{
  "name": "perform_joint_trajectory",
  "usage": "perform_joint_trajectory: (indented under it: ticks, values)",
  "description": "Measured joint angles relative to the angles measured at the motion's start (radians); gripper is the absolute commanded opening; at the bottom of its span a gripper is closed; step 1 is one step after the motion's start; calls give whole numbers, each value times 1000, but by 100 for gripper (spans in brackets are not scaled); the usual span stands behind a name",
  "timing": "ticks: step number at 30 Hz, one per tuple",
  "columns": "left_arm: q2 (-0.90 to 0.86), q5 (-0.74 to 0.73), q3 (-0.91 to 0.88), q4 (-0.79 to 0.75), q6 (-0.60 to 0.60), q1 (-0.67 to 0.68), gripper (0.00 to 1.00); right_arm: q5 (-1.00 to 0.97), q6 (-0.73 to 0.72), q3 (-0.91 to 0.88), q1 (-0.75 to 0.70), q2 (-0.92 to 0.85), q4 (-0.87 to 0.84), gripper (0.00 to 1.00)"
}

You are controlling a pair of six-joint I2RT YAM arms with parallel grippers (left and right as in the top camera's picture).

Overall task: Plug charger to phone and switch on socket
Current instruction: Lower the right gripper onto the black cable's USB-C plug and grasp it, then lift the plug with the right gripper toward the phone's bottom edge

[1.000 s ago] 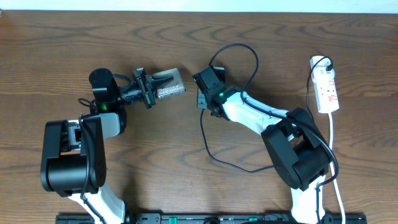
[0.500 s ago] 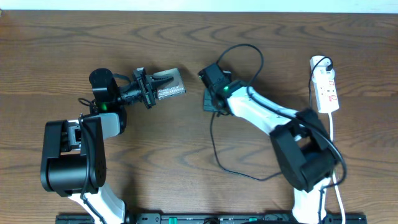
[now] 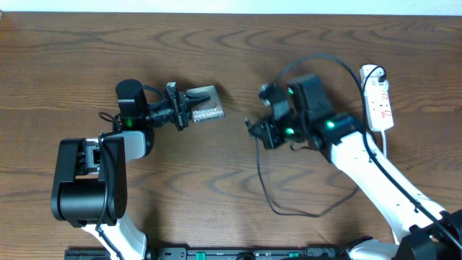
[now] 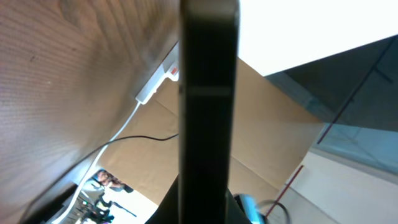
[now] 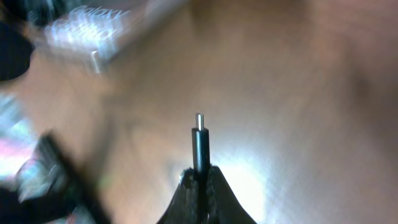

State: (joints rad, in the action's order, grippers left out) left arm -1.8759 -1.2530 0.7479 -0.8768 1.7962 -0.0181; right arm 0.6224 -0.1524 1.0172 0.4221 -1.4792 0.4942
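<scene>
The phone [image 3: 204,105], a dark slab with white lettering, is held off the table in my shut left gripper [image 3: 186,110]. In the left wrist view the phone [image 4: 208,93] stands edge-on as a dark vertical bar. My right gripper [image 3: 251,127] is shut on the black plug end of the charger [image 3: 263,173], a short gap to the right of the phone. The right wrist view shows the plug tip [image 5: 199,132] sticking out from between the fingers [image 5: 186,186], with the blurred phone [image 5: 93,28] at upper left. The white socket [image 3: 379,97] lies at the far right.
The black cable loops over the table below my right arm [image 3: 375,162] and arcs back up to the socket's top end. The socket's thick white cord [image 3: 388,159] runs down the right edge. In the left wrist view the socket [image 4: 155,86] shows in the distance.
My right arm has swung to the right and turned, carrying the charger plug and dragging the cable loop along. The left gripper with the phone has shifted slightly right.
</scene>
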Motion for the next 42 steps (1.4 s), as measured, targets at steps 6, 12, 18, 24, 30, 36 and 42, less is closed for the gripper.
perform_joint_trajectory:
  ticks: [6,12,18,24,30,36,42]
  values:
    - [0,57,0,3,-113,43,7,404,33,-245,-79,13,-185,1]
    - [0,133,0,3,-236,88,7,592,-84,-342,-84,15,-407,1]
    - [0,267,0,-19,-278,127,7,630,-316,-414,-131,16,-668,1]
    - [0,357,0,-55,-324,156,7,632,-513,-423,-171,6,-785,1]
    - [0,403,0,-71,-361,158,7,645,-720,-428,-171,-155,-1047,1]
    - [-1,406,0,-171,-373,158,7,685,-912,-434,-169,-301,-1389,1]
    - [-1,405,0,-172,-391,159,7,694,-999,-433,-169,-313,-1486,1]
